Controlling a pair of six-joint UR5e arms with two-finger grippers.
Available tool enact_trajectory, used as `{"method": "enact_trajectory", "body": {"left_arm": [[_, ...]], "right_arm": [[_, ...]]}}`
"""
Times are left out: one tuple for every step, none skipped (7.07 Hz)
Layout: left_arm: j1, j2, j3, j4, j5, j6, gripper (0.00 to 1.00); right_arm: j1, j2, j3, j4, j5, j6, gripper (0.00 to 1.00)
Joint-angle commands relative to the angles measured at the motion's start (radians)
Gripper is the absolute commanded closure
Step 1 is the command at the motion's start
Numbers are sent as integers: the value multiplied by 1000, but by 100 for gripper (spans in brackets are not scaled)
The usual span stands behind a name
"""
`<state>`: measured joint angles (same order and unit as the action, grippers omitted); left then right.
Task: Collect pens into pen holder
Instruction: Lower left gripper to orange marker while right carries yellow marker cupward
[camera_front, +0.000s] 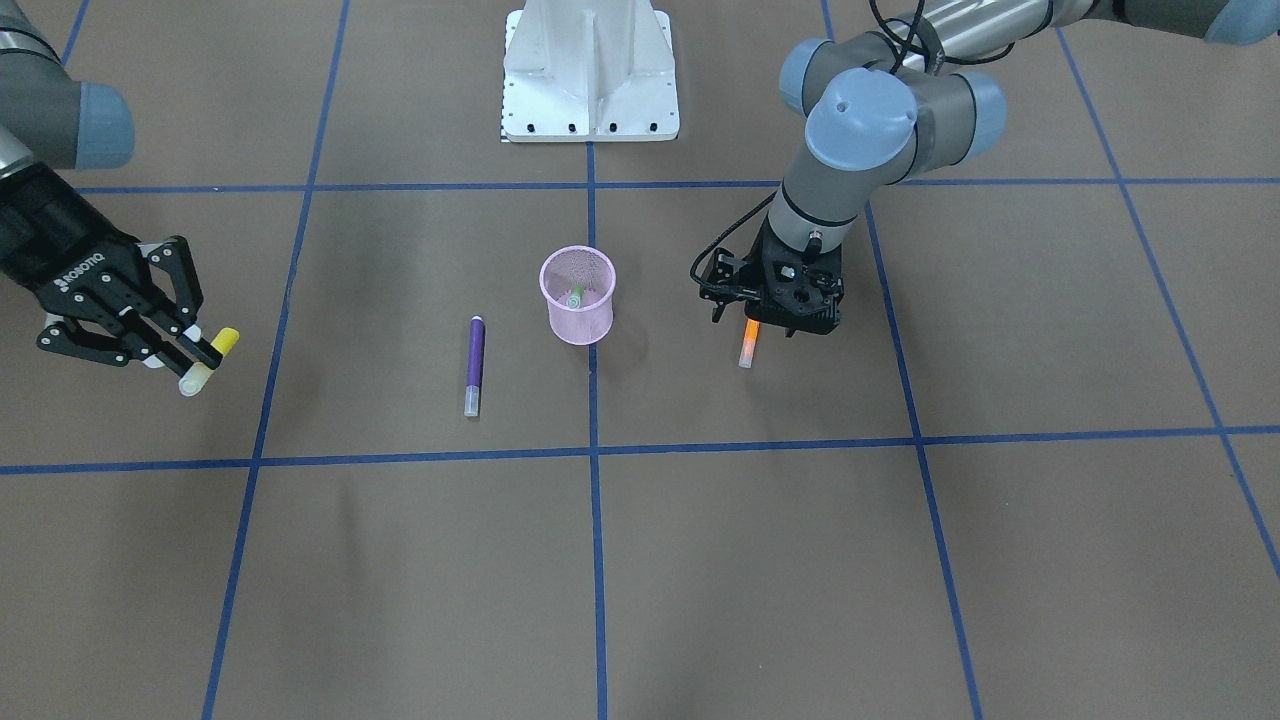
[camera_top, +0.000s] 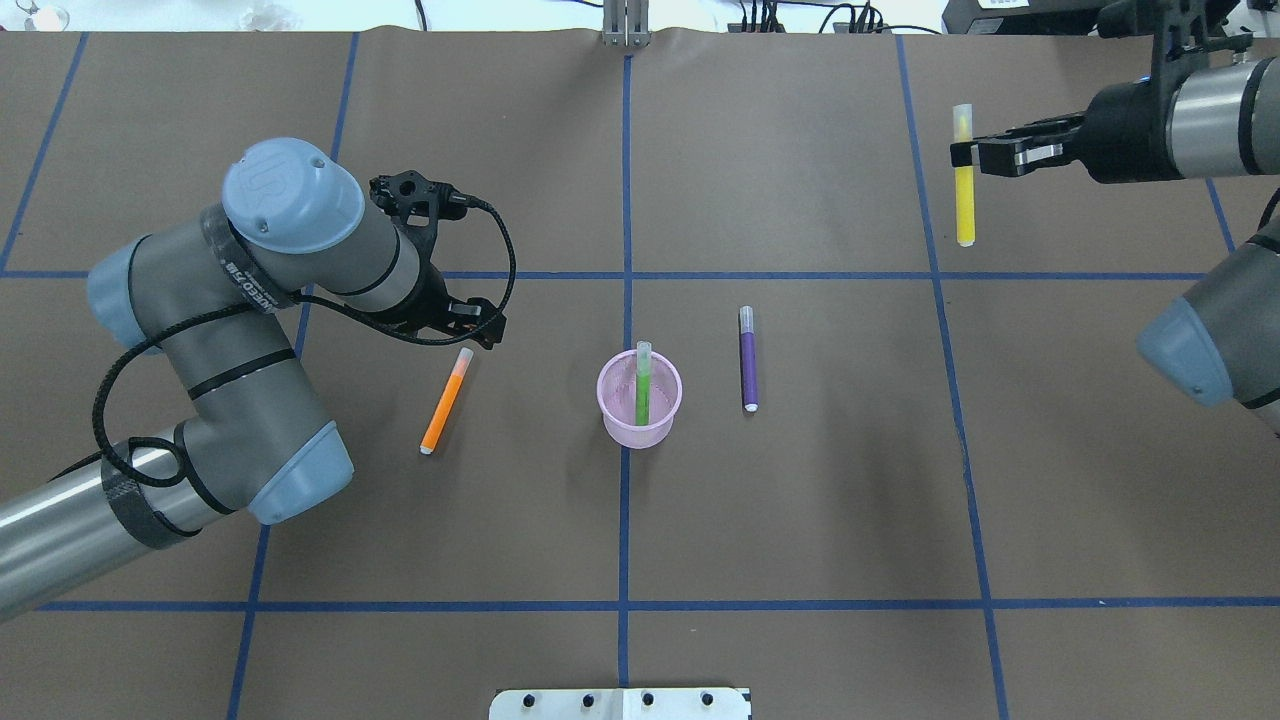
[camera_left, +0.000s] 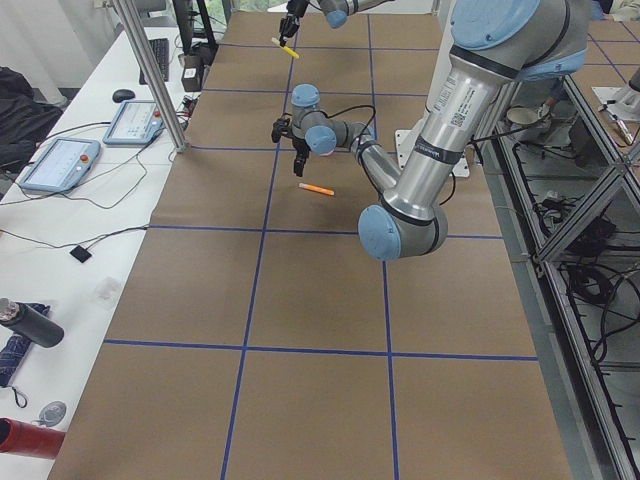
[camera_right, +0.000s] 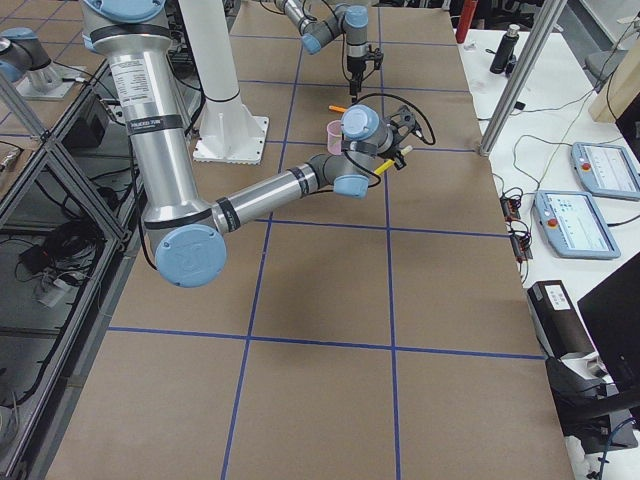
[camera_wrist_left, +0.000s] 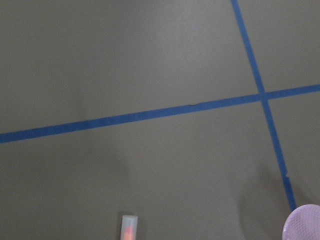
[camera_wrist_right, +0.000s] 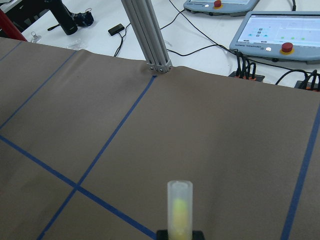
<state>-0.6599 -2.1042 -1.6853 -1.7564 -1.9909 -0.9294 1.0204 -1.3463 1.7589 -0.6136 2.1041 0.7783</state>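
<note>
**On the bench (camera_top: 800, 520): one pen in, three to go**

Closest to the robot's side, the orange pen (camera_top: 445, 400) lies flat on the brown paper, off to the robot's left of centre. The left gripper (camera_top: 482, 330) hangs over its pale cap end. From the side view it looks to be above the pen rather than on it. Those jaws are spread open, and the wrist cam only shows the pen's tip and a bit of pink rim.

Roughly level with that, the pen holder (camera_top: 640, 400) stands upright on the centre tape line. It's the only container around, and it has one thing in it: the green pen (camera_top: 643, 385), standing on end with its cap poking over the rim. So that's one banked.

Just to the holder's other side, near it but not touching, the purple pen (camera_top: 747, 358) lies flat with nothing reaching for it.

Farthest out, well away from the holder, the right gripper (camera_top: 962, 155) has its jaws clamped on a yellow pen (camera_top: 964, 200), which looks to be held up off the paper.

My read is about a quarter done. Yellow is picked but still needs carrying over and dropping in, orange looks to be next up for a grab, and purple hasn't been started.
</note>
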Motion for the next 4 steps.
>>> {"method": "enact_trajectory", "body": {"left_arm": [[6,-11,56,-1,1,47,9],[9,-11,70,-5,1,50,10],[16,-20,84,-5,1,66,11],[16,-30,101,-5,1,66,13]], "right_arm": [[-51,41,4,20,-68,4,100],[-89,42,4,76,-128,19,100],[-132,42,4,115,-186,59,100],[-146,42,5,121,-196,61,100]]}}
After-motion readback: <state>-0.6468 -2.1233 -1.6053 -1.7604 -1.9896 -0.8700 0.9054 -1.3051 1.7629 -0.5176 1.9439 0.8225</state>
